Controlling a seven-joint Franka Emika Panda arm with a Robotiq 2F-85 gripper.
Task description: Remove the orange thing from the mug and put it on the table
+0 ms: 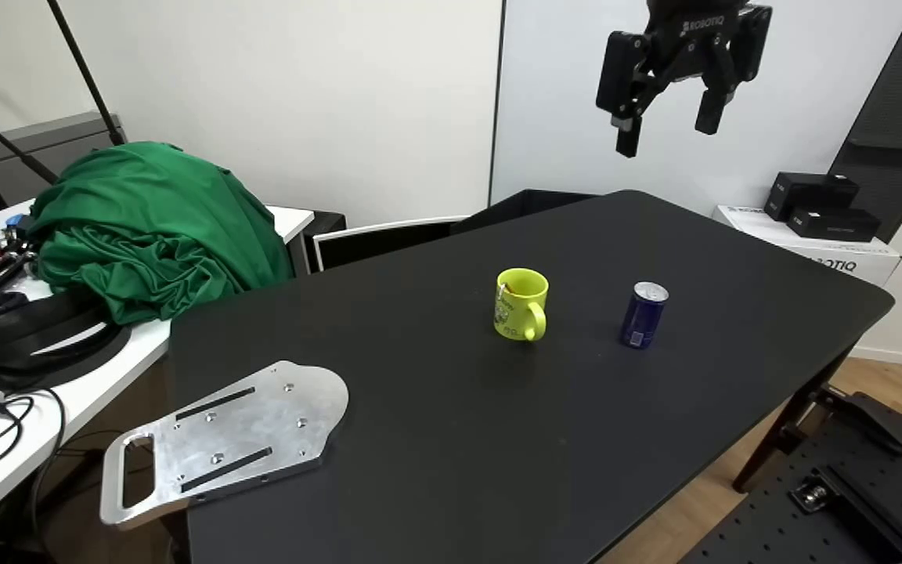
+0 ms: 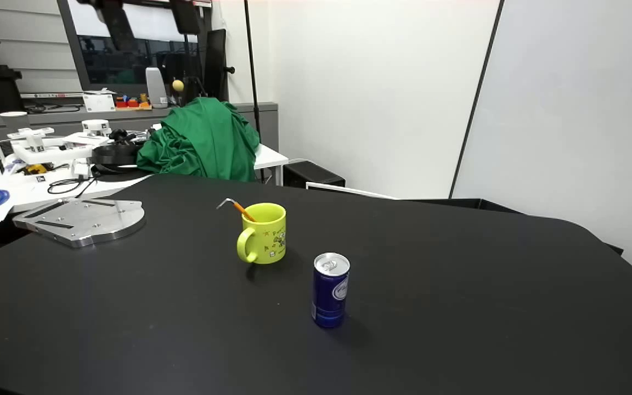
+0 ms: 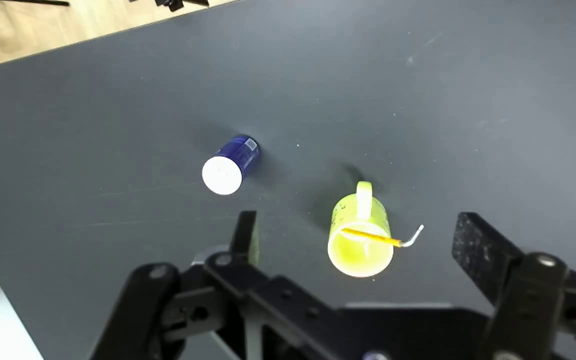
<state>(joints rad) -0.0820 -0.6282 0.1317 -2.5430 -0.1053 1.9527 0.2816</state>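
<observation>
The yellow-green mug stands upright on the black table; it also shows in an exterior view and the wrist view. The orange thing is a slim stick with a bent silver tip. It leans in the mug, its tip sticking out over the rim on the side away from the can; its lower end is hidden inside. It also shows in the wrist view. My gripper is open and empty, high above the table. In the wrist view the mug lies between the fingers, well below them.
A dark blue can stands beside the mug, also in the wrist view. A silver metal plate lies at one table end. A green cloth lies on the cluttered white desk. White walls stand behind the table.
</observation>
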